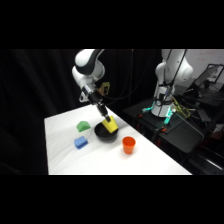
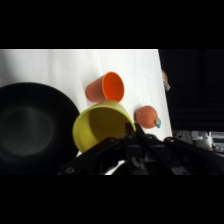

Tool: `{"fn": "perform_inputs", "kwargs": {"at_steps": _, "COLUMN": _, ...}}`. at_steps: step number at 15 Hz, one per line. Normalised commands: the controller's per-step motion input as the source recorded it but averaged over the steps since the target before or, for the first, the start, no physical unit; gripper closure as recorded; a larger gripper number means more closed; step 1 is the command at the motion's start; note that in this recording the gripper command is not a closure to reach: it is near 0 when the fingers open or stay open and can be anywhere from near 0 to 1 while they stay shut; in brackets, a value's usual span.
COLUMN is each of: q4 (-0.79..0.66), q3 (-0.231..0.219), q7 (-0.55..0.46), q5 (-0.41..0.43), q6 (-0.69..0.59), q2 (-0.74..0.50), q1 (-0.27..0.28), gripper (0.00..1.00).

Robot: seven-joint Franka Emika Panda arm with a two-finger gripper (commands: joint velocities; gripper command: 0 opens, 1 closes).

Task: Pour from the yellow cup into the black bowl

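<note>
The yellow cup [image 1: 110, 124] hangs tilted over the black bowl [image 1: 102, 134] in the middle of the white table, and my gripper [image 1: 105, 116] is shut on it from above. In the wrist view the yellow cup [image 2: 102, 125] shows its open mouth, leaning toward the black bowl [image 2: 30, 125] that fills the left side. The gripper's [image 2: 126, 141] black linkage covers the cup's lower part. I cannot tell what, if anything, is inside the cup or the bowl.
An orange cup [image 1: 128, 145] stands right of the bowl, near the table's right edge; in the wrist view the orange cup [image 2: 107, 87] is just beyond the yellow one. A green object [image 1: 83, 126] and a blue object [image 1: 81, 143] lie left of the bowl. A small orange-red item [image 2: 147, 116] sits near the table edge.
</note>
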Motion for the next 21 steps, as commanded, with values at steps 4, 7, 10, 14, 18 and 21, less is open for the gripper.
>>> {"fn": "perform_inputs", "kwargs": {"at_steps": 4, "q4": 0.45, "q3": 0.031, "q7": -0.29, "q5": 0.164, "q6": -0.41, "q2": 0.35, "q1": -0.153, "gripper": 0.20}}
{"fn": "perform_inputs", "kwargs": {"at_steps": 7, "q4": 0.44, "q3": 0.064, "q7": -0.22, "q5": 0.165, "q6": -0.47, "q2": 0.31, "q1": -0.141, "gripper": 0.20}}
{"fn": "perform_inputs", "kwargs": {"at_steps": 10, "q4": 0.29, "q3": 0.008, "q7": -0.05, "q5": 0.040, "q6": -0.20, "q2": 0.12, "q1": -0.023, "gripper": 0.20}}
{"fn": "perform_inputs", "kwargs": {"at_steps": 14, "q4": 0.12, "q3": -0.050, "q7": 0.06, "q5": -0.080, "q6": 0.00, "q2": -0.11, "q1": 0.050, "gripper": 0.20}}
{"fn": "perform_inputs", "kwargs": {"at_steps": 18, "q4": -0.14, "q3": -0.122, "q7": 0.31, "q5": -0.279, "q6": 0.37, "q2": -0.44, "q1": 0.195, "gripper": 0.20}}
{"fn": "perform_inputs", "kwargs": {"at_steps": 21, "q4": -0.36, "q3": -0.047, "q7": 0.39, "q5": -0.361, "q6": 0.53, "q2": -0.58, "q1": 0.248, "gripper": 0.20}}
